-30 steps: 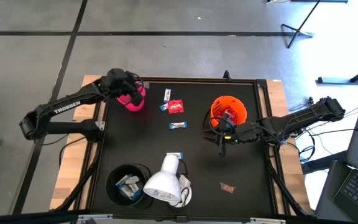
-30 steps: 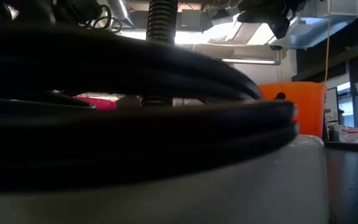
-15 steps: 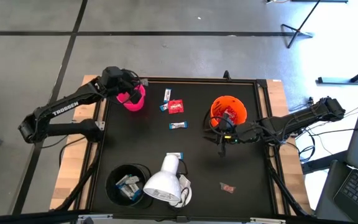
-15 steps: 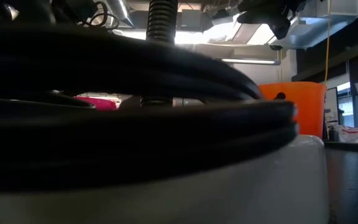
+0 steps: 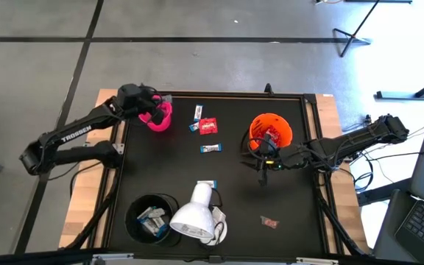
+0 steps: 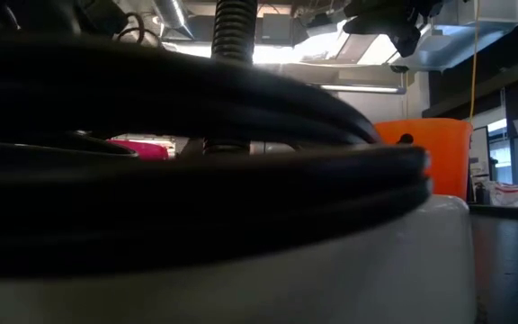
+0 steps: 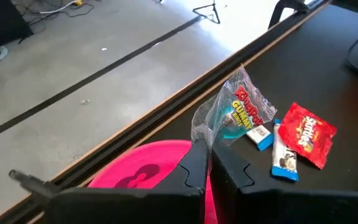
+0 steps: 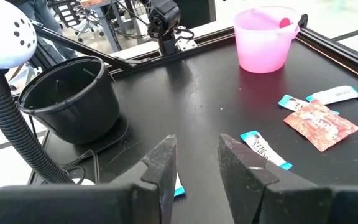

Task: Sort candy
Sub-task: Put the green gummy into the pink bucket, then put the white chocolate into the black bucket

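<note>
Pinching a clear gummy packet (image 7: 234, 112) upright over the pink cup (image 7: 145, 171), left hand (image 7: 205, 163) closed.

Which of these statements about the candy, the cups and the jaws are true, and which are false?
1. The left gripper holds a clear gummy packet above the pink cup. True.
2. The orange cup is empty. False: red candy lies inside it.
3. The right gripper has its jaws apart with nothing between them. True.
4. The black cup is tipped on its side. False: it stands upright.
5. A red packet lies alone near the table's front right. True.
</note>
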Controlling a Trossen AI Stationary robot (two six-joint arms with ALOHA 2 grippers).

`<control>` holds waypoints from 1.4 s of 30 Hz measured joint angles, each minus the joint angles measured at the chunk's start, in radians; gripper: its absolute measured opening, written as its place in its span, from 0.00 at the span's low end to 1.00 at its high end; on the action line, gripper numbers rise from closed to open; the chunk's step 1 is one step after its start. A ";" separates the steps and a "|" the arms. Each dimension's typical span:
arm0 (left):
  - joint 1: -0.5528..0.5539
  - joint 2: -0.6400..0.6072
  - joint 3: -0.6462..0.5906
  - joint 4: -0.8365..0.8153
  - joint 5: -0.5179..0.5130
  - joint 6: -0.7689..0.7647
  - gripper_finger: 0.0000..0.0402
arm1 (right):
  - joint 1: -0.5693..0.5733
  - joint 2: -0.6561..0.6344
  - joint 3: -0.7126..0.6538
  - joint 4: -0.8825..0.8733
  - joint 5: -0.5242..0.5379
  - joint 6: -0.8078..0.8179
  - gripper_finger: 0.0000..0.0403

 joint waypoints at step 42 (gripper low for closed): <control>-0.264 -0.017 0.094 -0.033 0.350 0.056 0.39 | 0.000 0.000 0.000 -0.003 0.002 -0.003 0.29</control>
